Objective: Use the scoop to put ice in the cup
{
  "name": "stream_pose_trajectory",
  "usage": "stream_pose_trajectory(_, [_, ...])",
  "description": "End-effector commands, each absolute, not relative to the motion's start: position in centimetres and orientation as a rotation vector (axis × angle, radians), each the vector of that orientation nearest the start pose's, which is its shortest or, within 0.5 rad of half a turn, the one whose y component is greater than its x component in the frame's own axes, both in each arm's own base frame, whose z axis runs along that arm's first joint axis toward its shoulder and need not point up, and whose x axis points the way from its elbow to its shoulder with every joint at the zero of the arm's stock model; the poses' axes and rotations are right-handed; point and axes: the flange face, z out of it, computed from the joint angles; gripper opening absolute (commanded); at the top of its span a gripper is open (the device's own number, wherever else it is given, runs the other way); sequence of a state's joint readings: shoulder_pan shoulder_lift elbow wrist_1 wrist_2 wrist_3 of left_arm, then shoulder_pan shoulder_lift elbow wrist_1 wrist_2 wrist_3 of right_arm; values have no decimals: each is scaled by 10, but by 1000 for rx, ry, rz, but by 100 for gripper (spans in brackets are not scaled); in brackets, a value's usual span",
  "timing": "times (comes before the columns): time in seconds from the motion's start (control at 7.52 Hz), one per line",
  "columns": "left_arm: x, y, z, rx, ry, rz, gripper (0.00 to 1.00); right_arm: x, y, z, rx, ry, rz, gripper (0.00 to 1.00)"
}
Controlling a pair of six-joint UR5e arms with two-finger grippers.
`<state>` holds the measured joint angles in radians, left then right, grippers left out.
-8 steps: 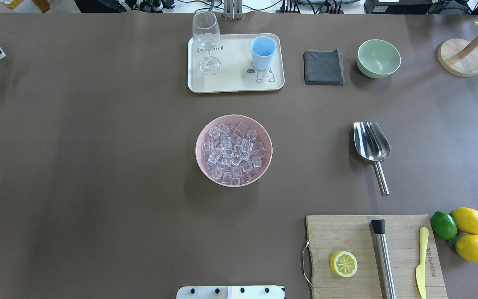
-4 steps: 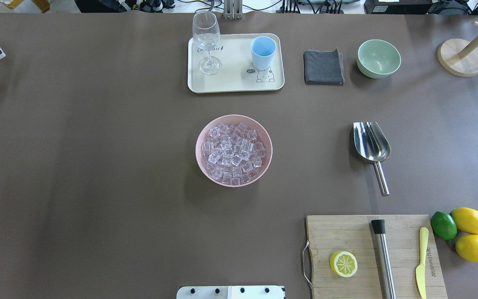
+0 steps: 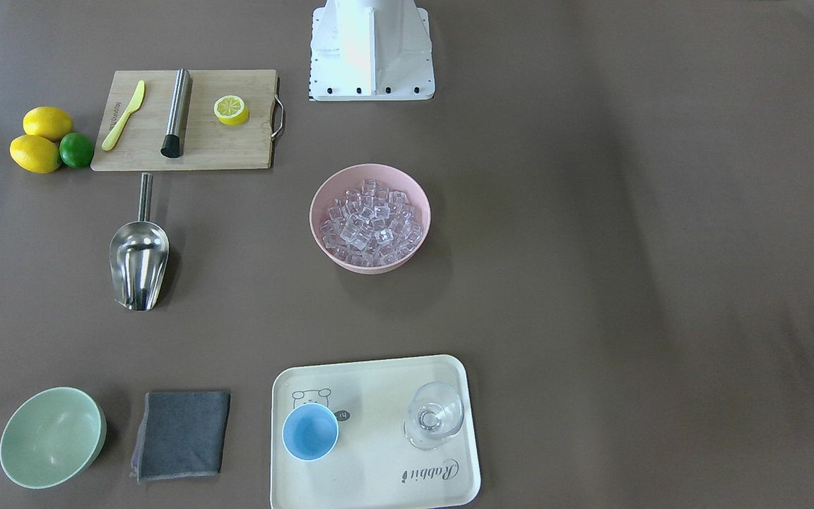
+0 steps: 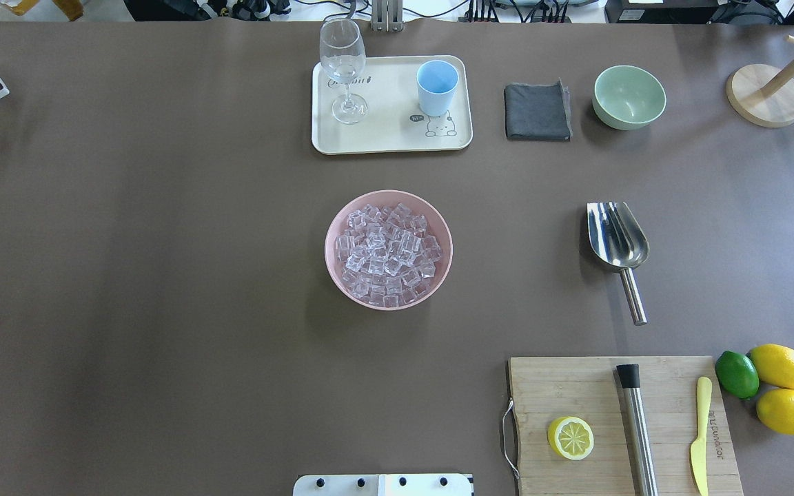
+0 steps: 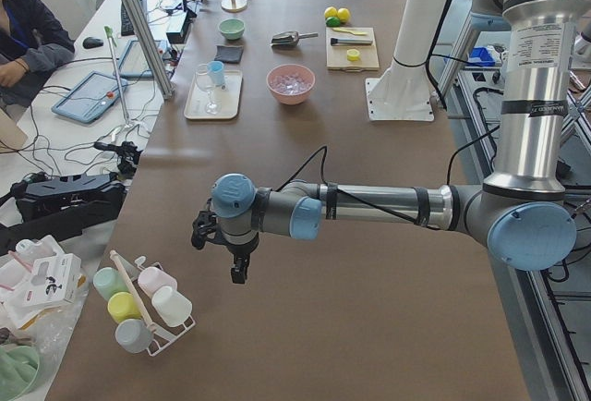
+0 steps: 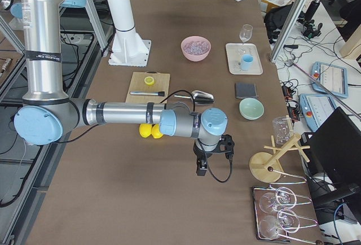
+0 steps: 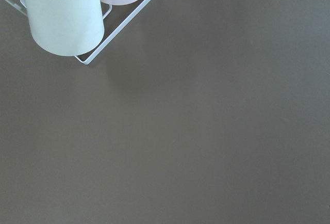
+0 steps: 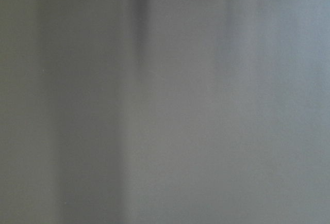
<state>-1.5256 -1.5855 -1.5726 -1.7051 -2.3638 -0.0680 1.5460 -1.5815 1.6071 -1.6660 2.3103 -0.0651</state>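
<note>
The ice point(image 4: 388, 251) fills a pink bowl point(image 4: 329, 249) at the table's middle. The light-blue cup point(image 4: 436, 86) stands upright on a cream tray point(image 4: 390, 141) at the far side. The steel scoop point(image 4: 617, 241) lies on the table right of the bowl, handle toward the robot; it also shows in the front-facing view point(image 3: 138, 258). My left gripper point(image 5: 238, 272) hangs over the table's left end, far from these things. My right gripper point(image 6: 201, 169) hangs over the right end. I cannot tell whether either is open or shut.
A wine glass point(image 4: 343, 69) shares the tray. A grey cloth point(image 4: 537, 111) and a pale green bowl point(image 4: 628, 96) lie to its right. A cutting board point(image 4: 576, 386) holds a half lemon, a steel cylinder and a yellow knife. A mug rack point(image 5: 143, 304) stands by my left gripper.
</note>
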Motion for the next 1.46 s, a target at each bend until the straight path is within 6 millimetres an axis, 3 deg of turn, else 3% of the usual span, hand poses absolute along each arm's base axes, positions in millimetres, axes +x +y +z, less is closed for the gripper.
stream_pose_trajectory(0.0, [-35, -513, 624, 119, 808, 58, 98, 23, -490, 637, -58, -784, -75, 100])
stream_pose_trajectory(0.27, [27, -516, 595, 136, 823, 193, 98, -45, -492, 575, -62, -788, -84, 100])
stream_pose_trajectory(0.53, [107, -505, 532, 188, 854, 385, 98, -101, -507, 512, -63, -811, -32, 100])
stream_pose_trajectory(0.8, [176, -498, 468, 253, 895, 553, 98, -178, -496, 454, -89, -837, -29, 100])
stream_pose_trajectory(1.06, [247, -477, 424, 353, 957, 738, 98, -253, -467, 431, -68, -892, -61, 100])
stream_pose_trajectory(1.2, [286, -458, 423, 419, 998, 846, 98, -282, -450, 434, -63, -873, -97, 100])
stream_pose_trajectory(1.33, [312, -448, 427, 437, 1024, 905, 98, -297, -441, 436, -69, -860, -125, 100])
